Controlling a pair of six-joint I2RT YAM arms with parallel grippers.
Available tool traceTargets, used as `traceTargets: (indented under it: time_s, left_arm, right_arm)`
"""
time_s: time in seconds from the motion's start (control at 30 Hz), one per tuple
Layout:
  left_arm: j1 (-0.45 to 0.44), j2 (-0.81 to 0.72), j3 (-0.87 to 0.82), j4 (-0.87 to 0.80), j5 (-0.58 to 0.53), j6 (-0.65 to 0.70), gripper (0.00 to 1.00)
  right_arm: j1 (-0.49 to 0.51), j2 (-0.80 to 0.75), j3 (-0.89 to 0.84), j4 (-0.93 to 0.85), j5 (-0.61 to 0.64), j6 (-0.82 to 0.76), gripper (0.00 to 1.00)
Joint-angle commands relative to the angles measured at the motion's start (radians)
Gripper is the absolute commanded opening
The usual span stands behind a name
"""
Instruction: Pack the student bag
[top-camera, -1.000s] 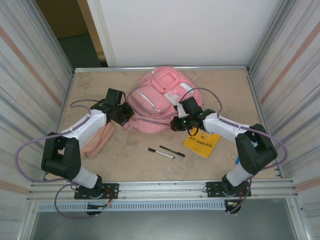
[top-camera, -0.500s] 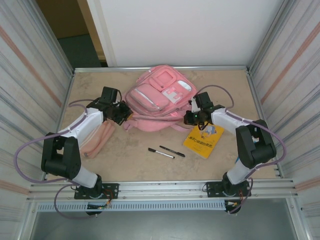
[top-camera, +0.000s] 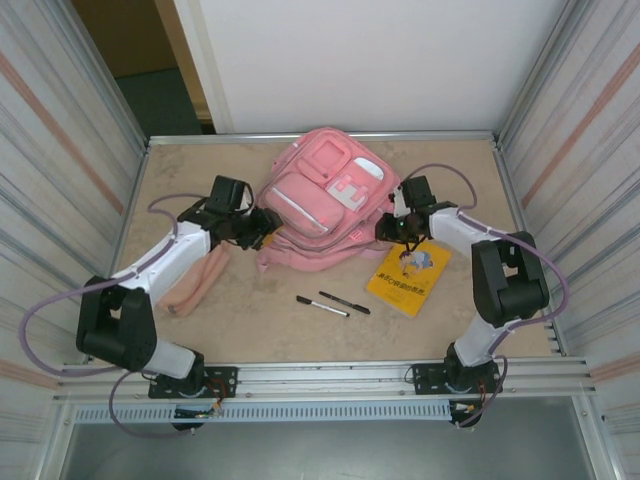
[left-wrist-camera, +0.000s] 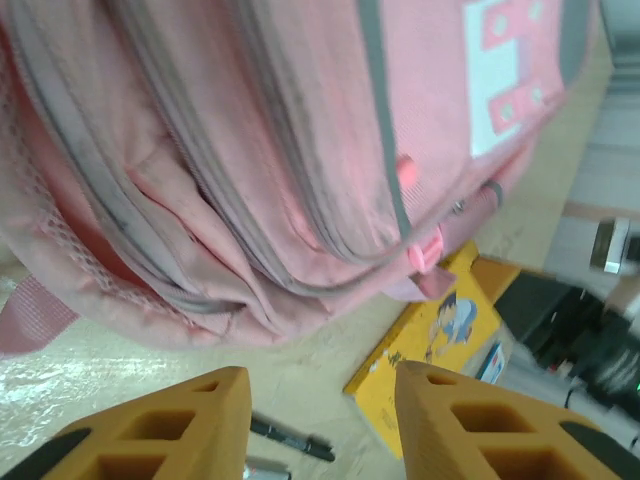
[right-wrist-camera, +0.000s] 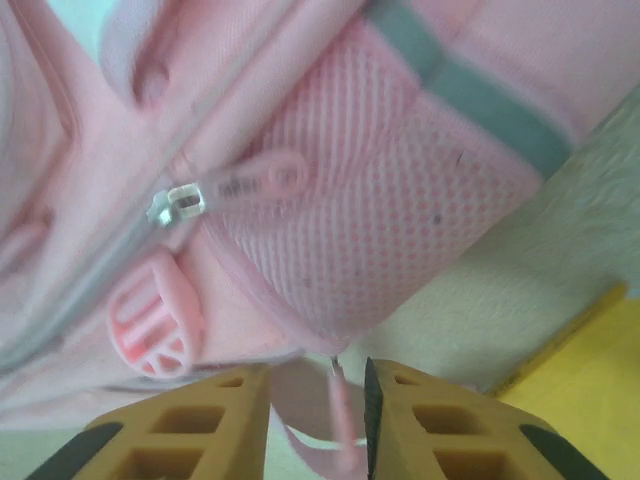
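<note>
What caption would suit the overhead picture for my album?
Packing time: the left gripper and right gripper flank the pink student bag; yellow book, two pens and pink pouch lie nearby.

The student bag (left-wrist-camera: 300, 150) fills the upper part of the view, lying on the bench (left-wrist-camera: 130, 360). Its pink fabric is creased between grey zip lines, with a white patch (left-wrist-camera: 495, 90) toward the upper right and pink zip pulls (left-wrist-camera: 425, 255) hanging at its lower edge. Just beside that edge lies a yellow book (left-wrist-camera: 440, 335) with a cartoon figure on its cover, and a black pen (left-wrist-camera: 295, 440) lies near it. The left gripper (left-wrist-camera: 320, 400) hovers clear of the bag, its orange jaws apart with nothing between them.
</note>
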Motion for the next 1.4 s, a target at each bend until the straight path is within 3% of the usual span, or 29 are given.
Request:
traceTargets:
  time_s: [0.0,0.13,0.4,0.5,0.67,0.83,1.0,1.1,1.17,1.37]
  left_arm:
    - [-0.001,-0.090,-0.012,-0.087,-0.027,0.133,0.44]
    - [0.023,-0.149,-0.024,-0.167,-0.122,0.165,0.48]
    - [0.107,-0.146,-0.045,-0.188,-0.016,0.176,0.48]
    - [0.109,-0.155,-0.055,-0.217,0.005,0.200,0.48]
    - [0.111,-0.189,-0.086,-0.214,0.177,0.284,0.48]
    - [0.120,-0.235,-0.098,-0.343,0.119,0.371,0.48]
    - [0.143,-0.275,-0.166,-0.339,0.135,0.370,0.48]
    - [0.145,-0.270,-0.180,-0.327,0.153,0.377,0.48]
    - [0.145,-0.262,-0.183,-0.324,0.156,0.382,0.48]
    - [0.146,-0.258,-0.216,-0.232,0.166,0.332,0.49]
  right_arm:
    - [0.009,-0.009,0.135,-0.239,0.035,-0.071,0.38]
    - [0.066,-0.090,0.189,-0.344,0.085,-0.142,0.46]
    - [0.315,-0.092,0.282,-0.336,0.124,-0.148,0.53]
    - [0.408,-0.025,0.336,-0.295,0.189,-0.201,0.54]
    - [0.537,0.149,0.470,-0.282,0.356,-0.324,0.57]
    - [0.573,0.311,0.590,-0.265,0.468,-0.370,0.60]
    - [0.581,0.452,0.666,-0.257,0.536,-0.436,0.61]
    - [0.590,0.490,0.681,-0.245,0.611,-0.470,0.50]
    - [0.593,0.469,0.668,-0.231,0.615,-0.494,0.30]
    - [0.565,0.269,0.491,-0.095,0.361,-0.654,0.05]
